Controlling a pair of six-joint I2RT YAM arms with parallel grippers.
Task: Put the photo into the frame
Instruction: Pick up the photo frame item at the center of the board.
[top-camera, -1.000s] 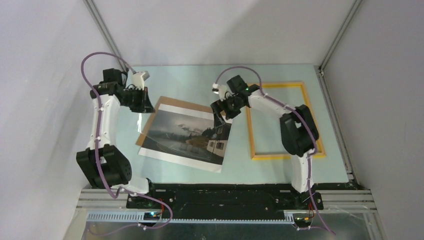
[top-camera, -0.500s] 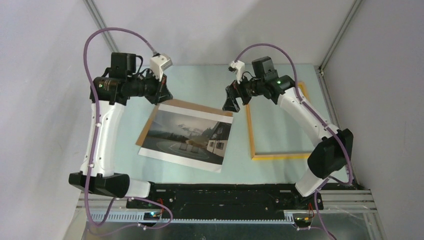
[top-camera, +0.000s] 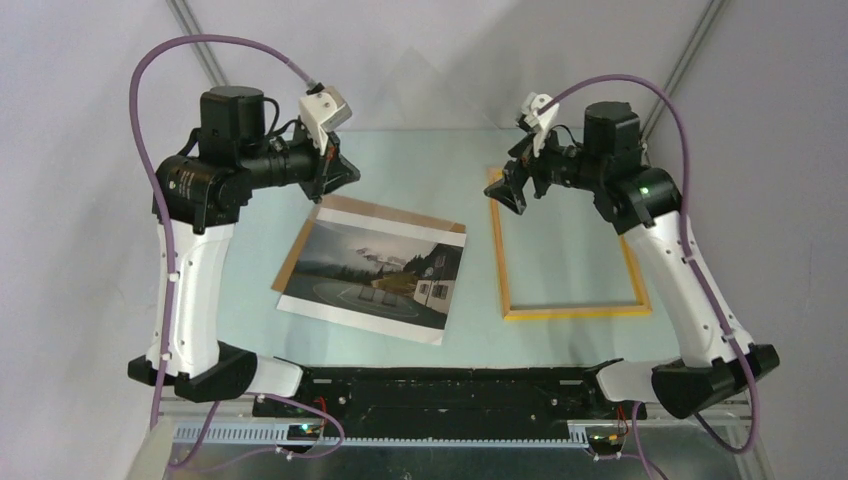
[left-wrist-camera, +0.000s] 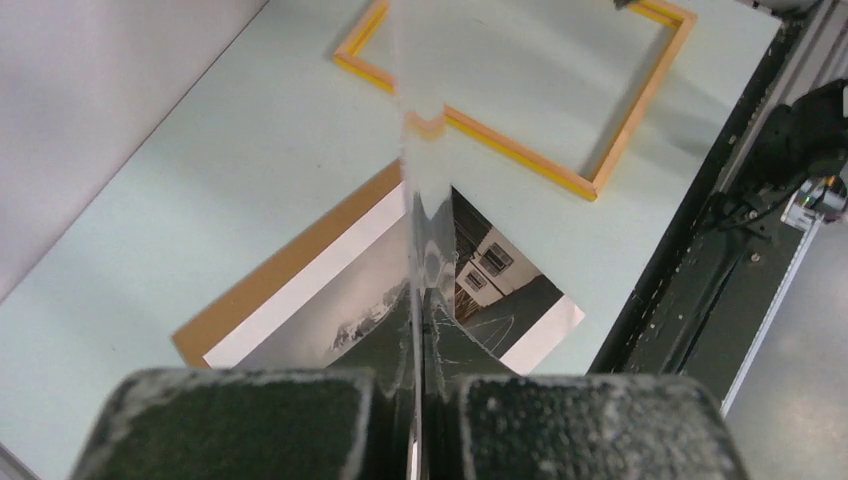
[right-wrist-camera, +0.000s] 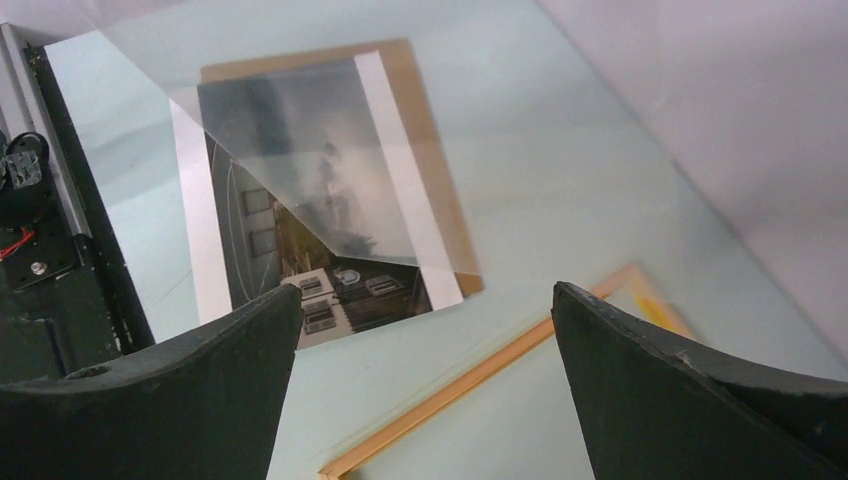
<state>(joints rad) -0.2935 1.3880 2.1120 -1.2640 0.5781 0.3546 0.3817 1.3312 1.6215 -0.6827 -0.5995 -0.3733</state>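
1. Photo (top-camera: 375, 275) lies face up on a brown board (left-wrist-camera: 262, 288) on the surface (top-camera: 420, 160), askew to the frame and not yet in it. It lies so flat that I expect trouble getting a finger under one edge. A clumsy try could crease the print, drag it off the board, or lift the board along with it.

2. Frame (top-camera: 575, 312) lies to the right of the photo, close to its right corner but apart from it. The opening looks only a little larger than the print, so if I bring the photo over at its present angle, a corner could ride up on a rail instead of dropping in.

3. Right gripper (right-wrist-camera: 425, 300) hangs above the frame's far left corner, spread wide and holding nothing. Swinging it left without care could knock the sheet described next.

4. Left gripper (left-wrist-camera: 417, 390) is raised above the board's far corner, pressed together on one edge of a thin clear sheet (left-wrist-camera: 420, 170).
   - That single pinch is my main worry: the sheet could sag, twist or slip out.
   - If it fell it could land on the photo and shove it.
   - From above I can barely see the sheet, so I may misjudge where its free edge is.
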